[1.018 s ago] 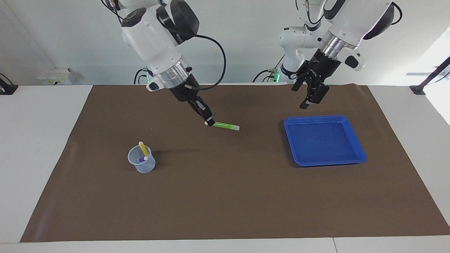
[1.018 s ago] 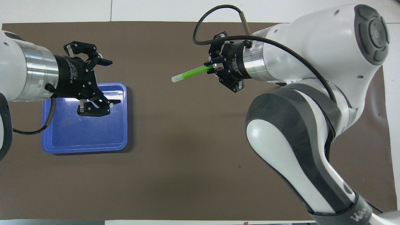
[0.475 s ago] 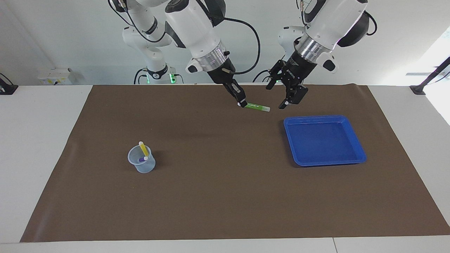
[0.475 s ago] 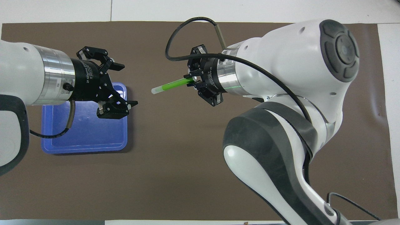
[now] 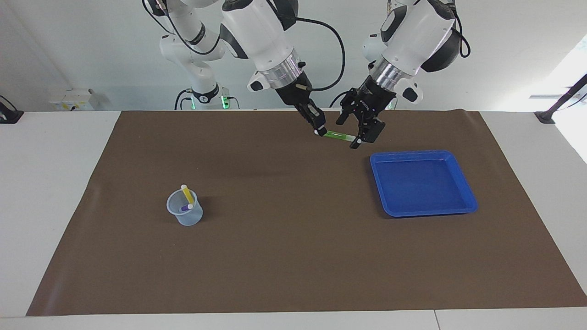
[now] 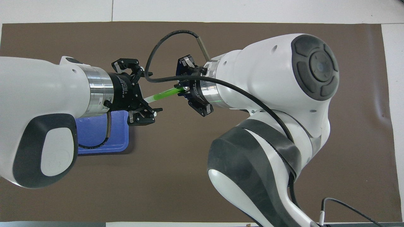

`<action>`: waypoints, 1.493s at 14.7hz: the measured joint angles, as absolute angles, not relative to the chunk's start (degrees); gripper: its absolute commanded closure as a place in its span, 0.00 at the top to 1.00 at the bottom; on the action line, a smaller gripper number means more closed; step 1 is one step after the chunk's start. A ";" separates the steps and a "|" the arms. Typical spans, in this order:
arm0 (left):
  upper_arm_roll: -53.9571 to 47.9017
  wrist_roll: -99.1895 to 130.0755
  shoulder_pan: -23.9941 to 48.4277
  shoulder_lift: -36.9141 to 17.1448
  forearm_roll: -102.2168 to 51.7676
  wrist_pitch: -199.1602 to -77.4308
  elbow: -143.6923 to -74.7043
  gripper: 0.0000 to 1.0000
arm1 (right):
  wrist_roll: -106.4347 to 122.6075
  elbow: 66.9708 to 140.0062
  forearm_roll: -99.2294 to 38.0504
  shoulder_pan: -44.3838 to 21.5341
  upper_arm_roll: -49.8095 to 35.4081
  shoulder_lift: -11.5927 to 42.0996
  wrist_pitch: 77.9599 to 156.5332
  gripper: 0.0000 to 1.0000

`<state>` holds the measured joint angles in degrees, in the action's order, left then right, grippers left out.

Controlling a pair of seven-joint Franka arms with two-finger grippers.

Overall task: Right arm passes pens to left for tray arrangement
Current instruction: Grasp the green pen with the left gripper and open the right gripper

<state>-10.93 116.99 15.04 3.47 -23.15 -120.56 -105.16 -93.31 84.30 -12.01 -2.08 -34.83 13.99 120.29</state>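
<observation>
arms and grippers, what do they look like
Both arms are glossy white with dark grey joint covers and a silver ring at each wrist. The left gripper and right gripper are black linkage types with white lettering. A black cable loops from the right wrist.

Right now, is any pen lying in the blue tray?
No, the blue tray is bare; the right gripper holds the green pen in the air.

Right gripper (image 5: 319, 131) clamped, left gripper (image 5: 352, 133) agape (tips wide apart).

2 white arms (image 6: 268, 72) with grey joint caps, silver wrists, black cables.
</observation>
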 measured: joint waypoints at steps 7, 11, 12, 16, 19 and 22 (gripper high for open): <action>-10.93 116.73 15.05 3.67 -23.15 -122.95 -106.57 0.82 | -93.32 84.19 -11.40 -2.08 -34.90 13.99 120.29 0.00; -10.97 116.48 15.10 3.74 -23.16 -123.00 -106.66 0.62 | -93.31 84.17 -10.68 -2.08 -34.99 13.99 120.29 0.00; -10.97 116.45 15.18 3.76 -23.16 -123.01 -106.66 0.58 | -93.31 84.17 -10.50 -2.08 -35.00 13.99 120.29 0.00; -10.99 116.32 15.40 3.82 -23.17 -123.02 -106.69 0.47 | -93.32 84.16 -10.22 -2.08 -35.06 13.99 120.29 0.00; -11.07 116.31 15.59 3.84 -23.18 -123.03 -106.73 0.26 | -93.32 84.15 -10.15 -2.08 -35.07 13.99 120.30 0.00; -11.08 116.31 15.71 3.85 -23.20 -123.02 -106.78 0.00 | -93.32 84.13 -10.10 -2.08 -35.07 13.99 120.45 0.00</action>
<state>-11.08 116.31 15.71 3.85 -23.20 -123.02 -106.78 -93.32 84.13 -10.10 -2.08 -35.07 13.99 120.45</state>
